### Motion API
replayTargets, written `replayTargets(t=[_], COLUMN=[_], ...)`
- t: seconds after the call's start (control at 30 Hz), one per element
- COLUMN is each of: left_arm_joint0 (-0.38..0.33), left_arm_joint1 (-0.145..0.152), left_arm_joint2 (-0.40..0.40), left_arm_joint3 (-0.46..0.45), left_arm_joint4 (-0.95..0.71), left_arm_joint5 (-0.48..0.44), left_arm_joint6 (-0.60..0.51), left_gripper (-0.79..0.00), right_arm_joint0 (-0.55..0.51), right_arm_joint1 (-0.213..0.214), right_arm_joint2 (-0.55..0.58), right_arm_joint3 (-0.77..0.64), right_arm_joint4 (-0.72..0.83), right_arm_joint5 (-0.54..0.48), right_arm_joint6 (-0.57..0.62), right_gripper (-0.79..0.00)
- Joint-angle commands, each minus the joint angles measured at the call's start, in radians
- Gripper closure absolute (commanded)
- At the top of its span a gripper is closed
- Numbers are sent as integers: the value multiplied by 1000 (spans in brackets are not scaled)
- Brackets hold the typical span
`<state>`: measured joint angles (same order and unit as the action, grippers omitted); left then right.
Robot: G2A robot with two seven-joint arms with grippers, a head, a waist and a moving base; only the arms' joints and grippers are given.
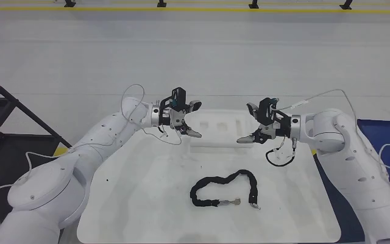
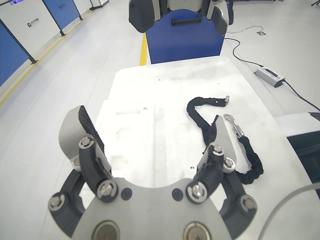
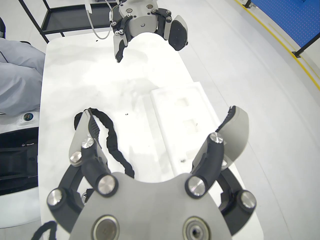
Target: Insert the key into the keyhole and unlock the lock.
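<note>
A chain lock in a black fabric sleeve (image 1: 220,183) lies curled on the white table, nearer its front. A silver key (image 2: 228,118) sits at the metal lock cylinder (image 2: 239,131) on one end of the chain and seems to be in the keyhole. The other end carries a small metal pin (image 2: 226,99). My left gripper (image 1: 198,119) hangs open above the table's far left part, with nothing in it. Facing it, my right gripper (image 1: 245,124) is open and empty too. The chain (image 3: 112,136) lies below both, apart from them.
A white foam tray (image 1: 222,125) with cut-out pockets lies at the back of the table (image 1: 122,201), under the gap between the grippers. A blue cart (image 2: 185,38) stands past the table's end, and a power brick (image 2: 270,76) lies on the floor. A black rack (image 3: 50,13) stands off the other end.
</note>
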<state>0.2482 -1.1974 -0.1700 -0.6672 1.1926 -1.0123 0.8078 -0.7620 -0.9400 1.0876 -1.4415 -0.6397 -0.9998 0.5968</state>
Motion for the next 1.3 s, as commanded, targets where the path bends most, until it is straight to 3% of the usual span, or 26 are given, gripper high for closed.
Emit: replayTargets(t=[0.0, 0.27, 0.47, 0.63, 1.27], left_arm_joint0=[-19, -94, -121, -123, -123], left_arm_joint1=[19, 90, 118, 129, 129], left_arm_joint2=[0, 0, 0, 0, 0], left_arm_joint3=[-16, -84, -103, -127, -127], left_arm_joint4=[-12, -68, -107, -193, -193], left_arm_joint5=[0, 0, 0, 0, 0], left_arm_joint6=[0, 0, -35, -112, -112], left_gripper=[-785, -785, -785, -785, -784], right_arm_joint0=[40, 137, 188, 205, 205], right_arm_joint1=[-2, 6, 11, 12, 12], right_arm_joint2=[-9, -27, -47, -54, -54], right_arm_joint3=[16, 22, 61, 73, 73], right_arm_joint4=[21, 110, 154, 174, 173], right_arm_joint5=[-12, -13, -13, -13, -13], right_arm_joint6=[9, 87, 109, 94, 94], right_gripper=[-785, -785, -785, -785, -785])
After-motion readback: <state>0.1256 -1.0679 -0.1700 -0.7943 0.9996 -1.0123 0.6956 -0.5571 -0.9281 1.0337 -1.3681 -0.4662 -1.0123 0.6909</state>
